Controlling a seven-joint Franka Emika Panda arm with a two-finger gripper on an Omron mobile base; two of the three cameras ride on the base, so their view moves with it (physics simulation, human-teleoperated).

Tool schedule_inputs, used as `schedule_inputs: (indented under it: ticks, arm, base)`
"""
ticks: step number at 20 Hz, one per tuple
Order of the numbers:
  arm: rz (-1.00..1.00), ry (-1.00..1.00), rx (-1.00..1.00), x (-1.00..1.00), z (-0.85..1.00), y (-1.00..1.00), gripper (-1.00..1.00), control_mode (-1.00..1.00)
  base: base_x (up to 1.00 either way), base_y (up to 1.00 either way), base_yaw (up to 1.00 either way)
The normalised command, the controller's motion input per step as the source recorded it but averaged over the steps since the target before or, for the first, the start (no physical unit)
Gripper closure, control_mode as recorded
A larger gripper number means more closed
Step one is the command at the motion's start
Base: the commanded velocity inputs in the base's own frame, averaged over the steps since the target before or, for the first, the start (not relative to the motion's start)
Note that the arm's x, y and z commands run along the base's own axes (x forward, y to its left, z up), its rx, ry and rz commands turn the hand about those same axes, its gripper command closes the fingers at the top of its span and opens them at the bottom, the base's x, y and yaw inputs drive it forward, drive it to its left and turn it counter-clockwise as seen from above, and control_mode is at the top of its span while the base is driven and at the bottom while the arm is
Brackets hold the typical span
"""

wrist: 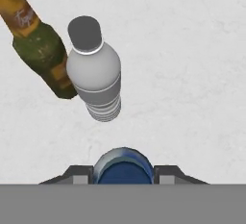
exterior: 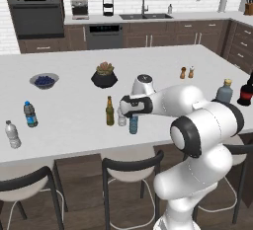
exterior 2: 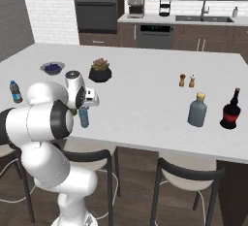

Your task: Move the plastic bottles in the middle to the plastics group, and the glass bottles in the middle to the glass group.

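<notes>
Three bottles: they stand in a tight cluster near the front edge of my counter (exterior: 74, 100), all upright.
Blue bottle (exterior: 133, 124): small, translucent blue all over, nearest me; in the hand view its round blue top sits right between my two finger tips.
My gripper (wrist: 124, 174): my fingers (wrist: 77, 175) sit hard against both sides of the blue bottle's top, so I have it clamped; its base seems to be on the counter, though I cannot tell for certain.
Clear bottle (wrist: 93, 69): pale whitish, ribbed lower body, grey-white cap, just beyond the blue one.
Amber bottle (exterior: 109, 111): slim, brown, long neck, yellowish label, tallest of the three, beside the clear one.
Plastics group: a blue-banded bottle (exterior: 30, 114) and a pale bottle (exterior: 13, 134), far left on the counter.
Glass group: a squat grey-blue bottle (exterior 2: 197, 109) with a yellow stopper and a dark bottle (exterior 2: 231, 109) with a red label, far right.
Counter: white island, also carrying a potted plant (exterior: 104, 74), a bowl (exterior: 44, 80) of dark fruit and two shakers (exterior: 187, 72).
Room: dark wood cabinets, white brick wall, oven (exterior: 35, 13), sink under a window, black stools (exterior: 133, 174) along the front.
</notes>
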Motion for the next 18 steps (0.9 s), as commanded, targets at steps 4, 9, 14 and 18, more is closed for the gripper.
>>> schedule_inputs:
  ticks: [4,9,14,18]
  arm:
    - [0.00,0.00,0.00,-0.18,0.02,0.00,1.00,-1.00]
    - [0.00,0.00,0.01,-0.72,0.25,0.02,1.00,-1.00]
    - [0.01,0.00,0.00,-0.86,0.33,0.35,1.00,-1.00]
    - [0.09,-0.01,0.00,-0.54,0.36,0.82,1.00,-1.00]
  base:
    - [0.00,0.00,0.00]
    - [0.00,0.00,0.00]
    - [0.00,0.00,0.00]
    - [0.00,0.00,0.00]
